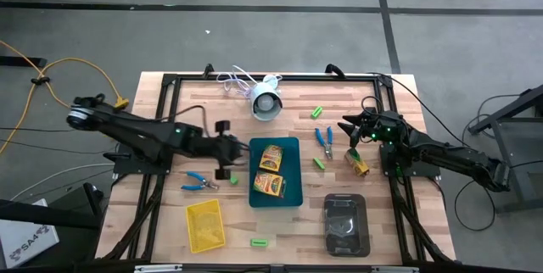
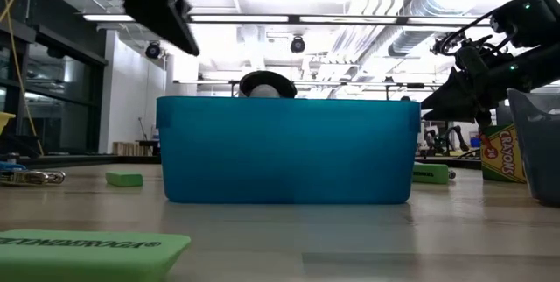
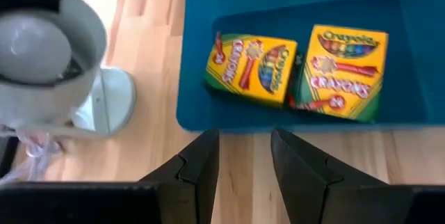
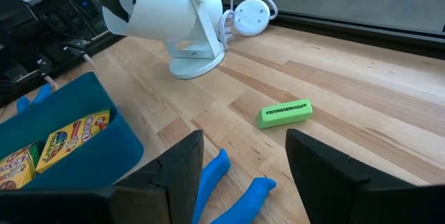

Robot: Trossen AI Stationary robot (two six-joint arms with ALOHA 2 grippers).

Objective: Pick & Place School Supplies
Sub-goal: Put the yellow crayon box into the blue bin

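Two yellow-orange crayon boxes (image 1: 270,171) (image 3: 250,67) lie flat in the teal tray (image 1: 293,147). Another crayon box (image 1: 359,163) (image 2: 503,155) is on the table beside my right arm. One pair of blue-handled pliers (image 1: 325,140) (image 4: 229,182) lies right of the tray, the other (image 1: 198,181) left of it. Green blocks (image 1: 318,112) (image 4: 285,113) are scattered over the table. My left gripper (image 1: 237,149) (image 3: 243,161) is open and empty, raised at the tray's left edge. My right gripper (image 1: 346,131) (image 4: 243,175) is open and hangs above the right pliers' handles.
A white round device (image 1: 265,103) with a cable stands at the far side of the table. A yellow tray (image 1: 204,225) and a dark grey tray (image 1: 345,222) sit near the front edge, with a green block (image 1: 260,242) between them. A black frame borders the tabletop.
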